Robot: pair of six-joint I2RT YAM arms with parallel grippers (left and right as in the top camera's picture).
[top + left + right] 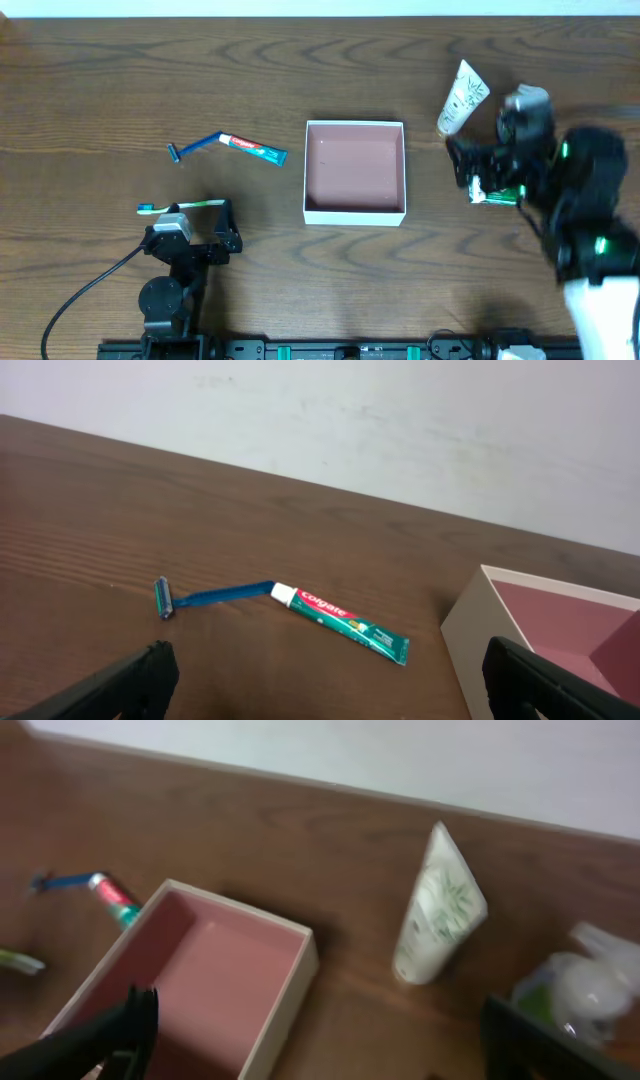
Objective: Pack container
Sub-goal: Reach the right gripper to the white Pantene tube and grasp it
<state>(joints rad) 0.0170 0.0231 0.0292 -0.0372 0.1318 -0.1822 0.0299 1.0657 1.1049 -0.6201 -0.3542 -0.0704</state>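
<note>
The container (355, 212), a square shallow box with white walls and a pink inside, stands empty at the table's middle. Its wall also shows in the left wrist view (478, 632) and the right wrist view (292, 978). My left gripper (190, 226) is open, left of the box, above a green-handled toothbrush (180, 207). Its fingertips (135, 682) frame bare wood in front of a toothpaste tube (340, 622) and a blue razor (205, 598). My right gripper (462, 166) is open, right of the box, and holds nothing (330, 1055).
A white tube (461, 98) stands at the back right, also in the right wrist view (437, 910). A clear-wrapped item (580, 982) sits right of it. A small green carton (497, 193) lies partly under my right arm. The toothpaste (252, 148) and razor (195, 148) lie left of the box.
</note>
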